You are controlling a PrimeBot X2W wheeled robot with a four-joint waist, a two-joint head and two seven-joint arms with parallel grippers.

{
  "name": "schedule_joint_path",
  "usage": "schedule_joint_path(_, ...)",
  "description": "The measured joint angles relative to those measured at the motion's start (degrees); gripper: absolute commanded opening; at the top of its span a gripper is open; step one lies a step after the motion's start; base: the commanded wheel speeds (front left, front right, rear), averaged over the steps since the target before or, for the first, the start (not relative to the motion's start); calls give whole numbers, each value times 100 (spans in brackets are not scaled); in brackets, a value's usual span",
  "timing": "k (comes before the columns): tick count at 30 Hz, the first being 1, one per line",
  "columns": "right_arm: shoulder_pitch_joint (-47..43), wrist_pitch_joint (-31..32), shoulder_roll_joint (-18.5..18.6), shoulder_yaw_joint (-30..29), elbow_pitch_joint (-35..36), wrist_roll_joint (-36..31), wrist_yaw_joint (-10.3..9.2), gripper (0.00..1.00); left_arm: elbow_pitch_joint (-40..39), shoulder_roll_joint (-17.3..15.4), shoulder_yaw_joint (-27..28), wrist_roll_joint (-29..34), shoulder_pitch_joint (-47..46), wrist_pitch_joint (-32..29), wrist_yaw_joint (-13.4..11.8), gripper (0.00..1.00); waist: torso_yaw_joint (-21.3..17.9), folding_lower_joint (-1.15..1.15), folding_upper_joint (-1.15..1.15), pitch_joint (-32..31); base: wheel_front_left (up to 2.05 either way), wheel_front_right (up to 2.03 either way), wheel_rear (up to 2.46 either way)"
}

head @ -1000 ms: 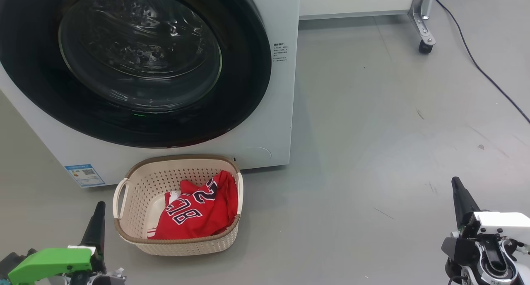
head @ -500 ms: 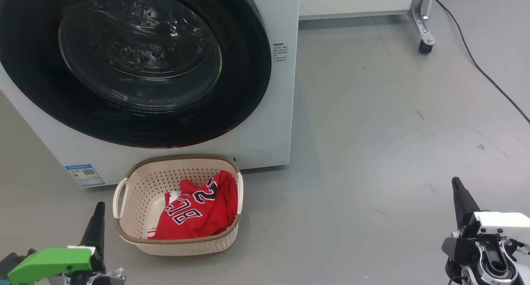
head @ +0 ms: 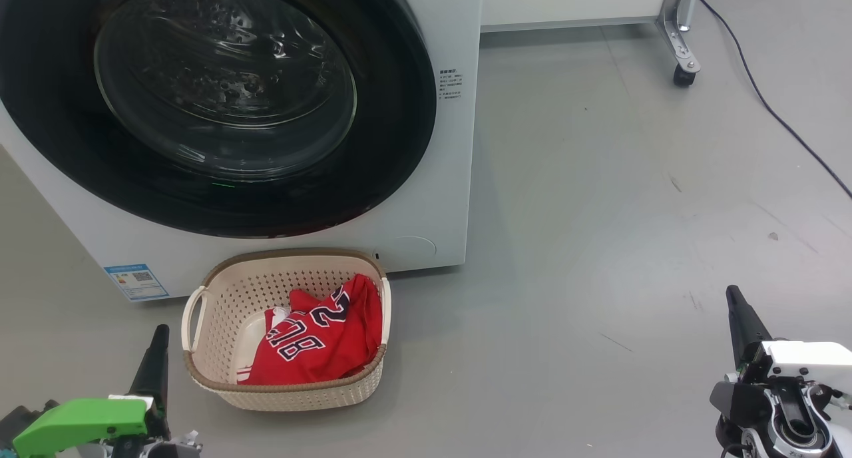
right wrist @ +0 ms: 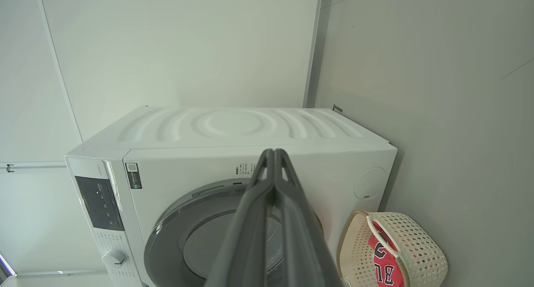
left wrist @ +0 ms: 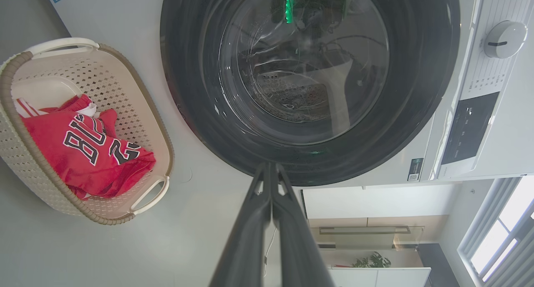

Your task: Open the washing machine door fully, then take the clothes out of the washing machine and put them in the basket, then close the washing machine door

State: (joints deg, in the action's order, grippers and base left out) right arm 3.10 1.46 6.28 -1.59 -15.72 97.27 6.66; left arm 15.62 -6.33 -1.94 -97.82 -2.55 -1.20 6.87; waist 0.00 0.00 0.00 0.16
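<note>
- Left pincer (head: 160,331) pressed together, empty, just left of basket (head: 226,291), not touching it.
- Right pincer (head: 734,297) pressed together, empty, over floor (head: 599,245), well right of basket.
- Clothes (head: 319,341), red with numbers, lie in basket's right half, near left pincer.
- Basket on floor, right before washer (head: 446,178).
- Door (head: 399,145) looks shut on washer; latch hidden.
</note>
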Motion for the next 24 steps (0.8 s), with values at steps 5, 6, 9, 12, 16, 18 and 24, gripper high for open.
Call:
schedule_joint_path(5, 0, 0, -1, -3, -4, 0, 1, 0, 3, 0, 2, 0, -2, 0, 0, 0, 0, 0, 0, 0, 0, 0, 0)
schedule_joint_path(6, 0, 0, -1, -3, -5, 0, 1, 0, 3, 1, 3, 0, -2, 0, 1, 0, 0, 0, 0, 0, 0, 0, 0)
schedule_joint_path(9, 1, 0, -2, -8, -7, 0, 1, 0, 5, 1, 4, 0, -3, 0, 1, 0, 0, 0, 0, 0, 0, 0, 0)
schedule_joint_path(12, 1, 0, -3, -10, -9, 0, 1, 0, 10, 1, 8, 0, -4, -2, 1, 0, 0, 0, 0, 0, 0, 0, 0)
schedule_joint_path(16, 1, 0, -4, -12, -11, 0, 29, 0, 13, 2, 10, 0, -7, -9, 1, 0, 0, 0, 0, 0, 0, 0, 0)
schedule_joint_path(18, 1, 0, -4, -13, -11, 0, 29, 0, 14, 3, 11, 0, -9, -9, 1, 0, 0, 0, 0, 0, 0, 0, 0)
schedule_joint_path(24, 2, 1, -7, -18, -13, 0, 29, 0, 18, 4, 15, 1, -11, -25, 1, 0, 0, 0, 0, -1, 0, 0, 0)
